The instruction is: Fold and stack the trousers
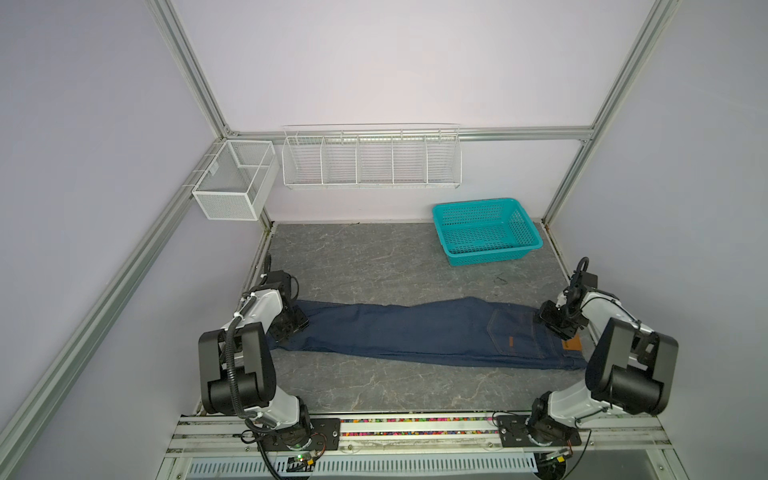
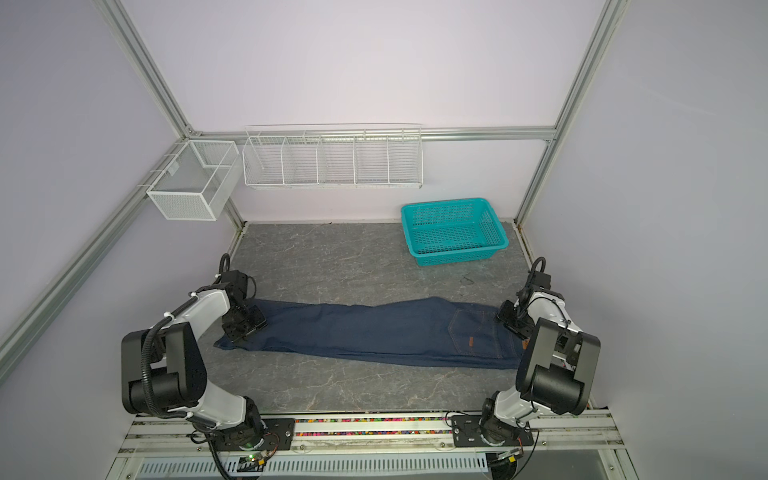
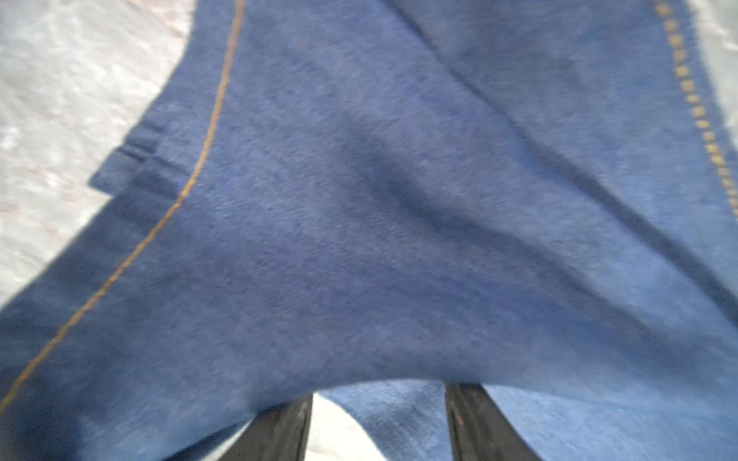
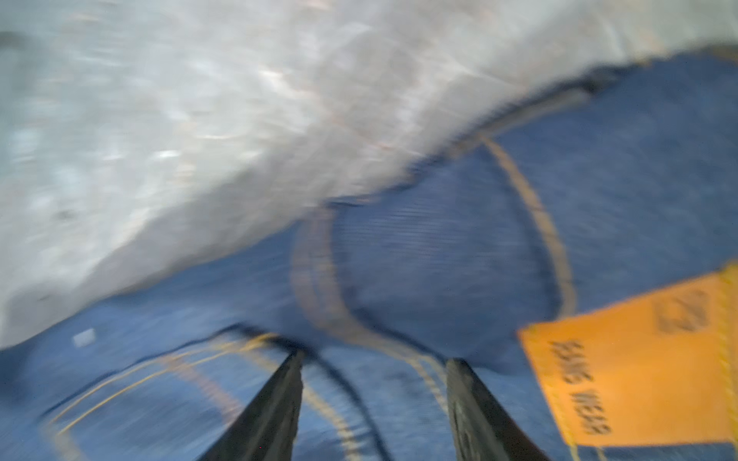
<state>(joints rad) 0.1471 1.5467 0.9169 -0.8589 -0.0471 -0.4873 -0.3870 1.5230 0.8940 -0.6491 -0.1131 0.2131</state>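
The trousers (image 1: 415,332) are lying flat across the near half of the table (image 1: 374,257), hems to the left and waist to the right, well apart from the basket (image 1: 478,204). The left gripper (image 1: 293,326) is resting at the hems, jaws standing apart and tips hidden under denim. The right gripper (image 4: 375,359) is hovering at the waistband beside the orange patch (image 4: 639,359), jaws apart, clasping nothing.

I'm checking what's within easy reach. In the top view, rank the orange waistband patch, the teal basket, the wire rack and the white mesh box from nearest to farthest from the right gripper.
From the right gripper:
1. Orange patch, right beside it on the trousers.
2. Teal basket, back right on the table.
3. Wire rack, hung at the back.
4. White mesh box, hung far left.
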